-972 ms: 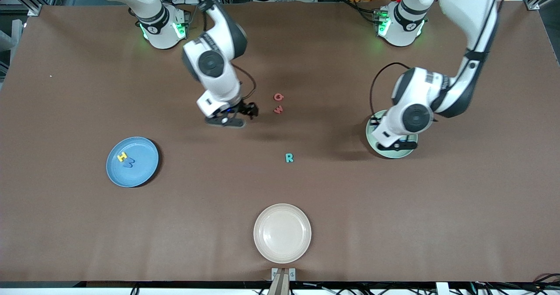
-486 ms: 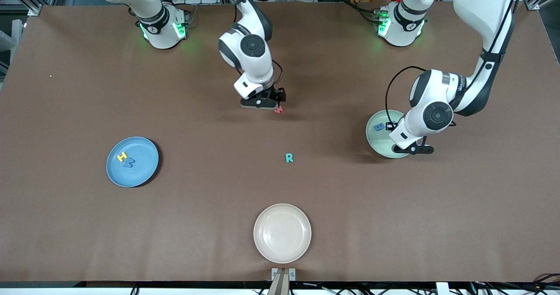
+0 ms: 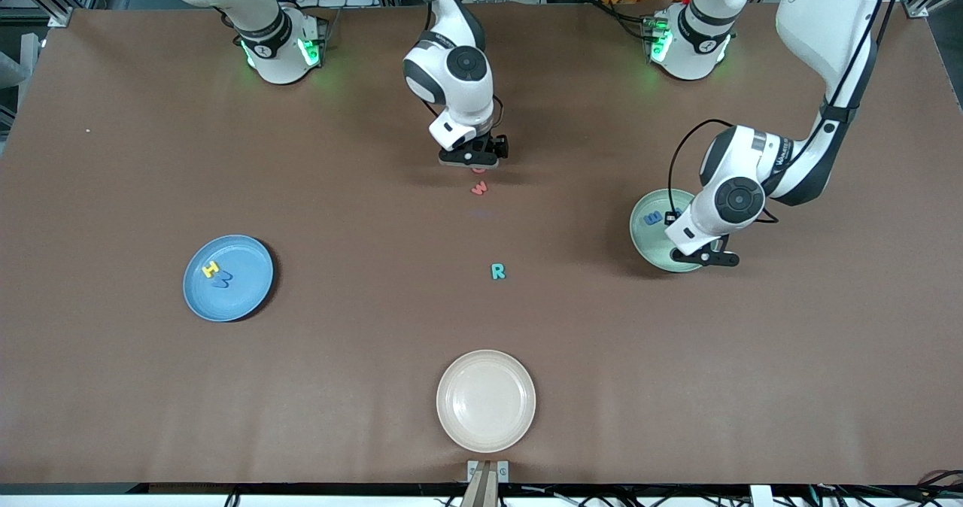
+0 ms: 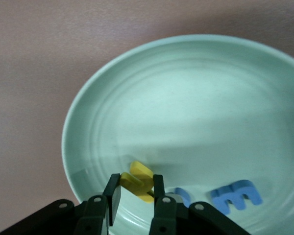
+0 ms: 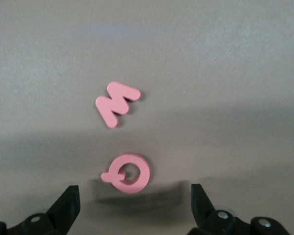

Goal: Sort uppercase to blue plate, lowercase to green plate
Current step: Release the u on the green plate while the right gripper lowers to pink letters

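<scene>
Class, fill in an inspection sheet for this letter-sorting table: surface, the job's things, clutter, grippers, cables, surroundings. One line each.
Surface: brown table, flat, no spills seen.
Job's things: blue plate holds yellow H and blue M; green plate holds yellow letter and blue m, with another blue piece partly hidden; red Q, red w and teal R lie on the table.
Clutter: cream plate, nothing in it.
Grippers: left gripper low in the green plate, nearly shut around the yellow letter; right gripper open over the red Q.
Cables: black cable looped at the left wrist.
Surroundings: metal framing and equipment past the bases.
</scene>
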Robot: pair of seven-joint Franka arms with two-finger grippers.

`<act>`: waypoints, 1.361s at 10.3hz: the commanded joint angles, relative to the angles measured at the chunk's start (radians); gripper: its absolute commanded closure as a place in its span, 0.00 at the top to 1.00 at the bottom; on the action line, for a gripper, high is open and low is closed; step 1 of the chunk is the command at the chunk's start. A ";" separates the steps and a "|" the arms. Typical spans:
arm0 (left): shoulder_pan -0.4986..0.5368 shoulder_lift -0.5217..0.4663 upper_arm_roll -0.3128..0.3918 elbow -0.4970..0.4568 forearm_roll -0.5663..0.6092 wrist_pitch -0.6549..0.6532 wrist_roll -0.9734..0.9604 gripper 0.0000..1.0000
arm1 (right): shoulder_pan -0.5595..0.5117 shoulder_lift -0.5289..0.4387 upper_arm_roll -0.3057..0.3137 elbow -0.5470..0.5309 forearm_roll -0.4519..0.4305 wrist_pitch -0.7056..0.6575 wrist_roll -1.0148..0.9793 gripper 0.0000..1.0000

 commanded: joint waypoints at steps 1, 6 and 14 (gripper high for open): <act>0.016 -0.009 -0.013 -0.024 0.027 0.028 0.012 0.26 | 0.013 0.034 -0.010 0.033 -0.002 0.003 0.035 1.00; 0.017 -0.018 -0.014 -0.022 0.040 0.025 0.050 0.60 | -0.002 0.056 -0.019 0.064 -0.002 0.003 0.035 1.00; 0.007 -0.078 -0.033 0.014 -0.076 -0.085 0.035 0.74 | 0.019 0.057 -0.024 0.065 -0.005 0.005 0.036 0.00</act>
